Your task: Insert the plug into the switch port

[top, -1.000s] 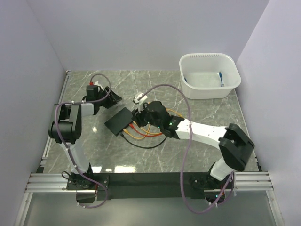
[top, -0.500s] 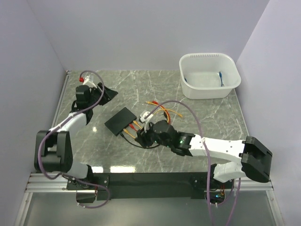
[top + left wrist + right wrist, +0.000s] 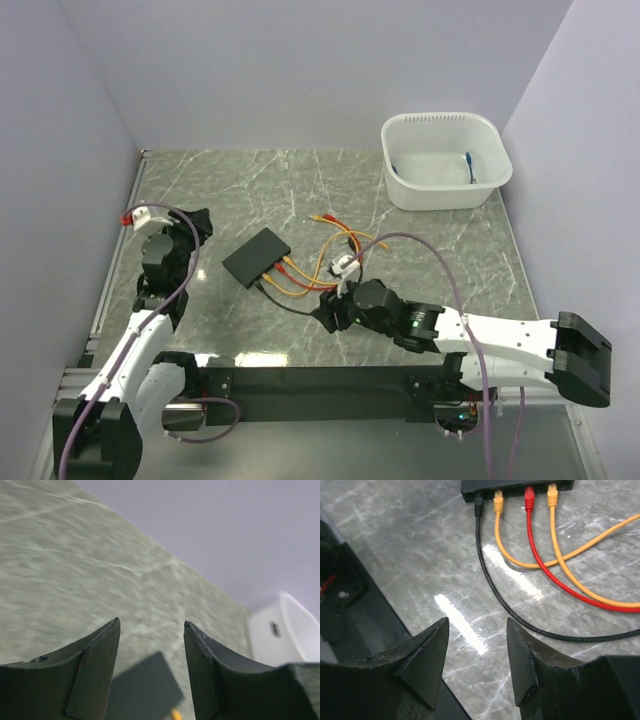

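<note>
Right tool [image 3: 477, 622] gapes empty, near the black switch [image 3: 517, 485] ahead.

No legible text, label or number anywhere, switch box [image 3: 257, 256] included.

The table [image 3: 385, 545] is a polished, marble-patterned slab, glossy enough to throw white glare streaks. The switch box [image 3: 515, 486] is matt black. Its cables [image 3: 529, 525] have smooth, faintly shiny jackets. The tub [image 3: 445, 190] is probably smooth white plastic. The fingers [image 3: 422, 660] of the right gripper [image 3: 477, 622] look matt black and grainy
</note>
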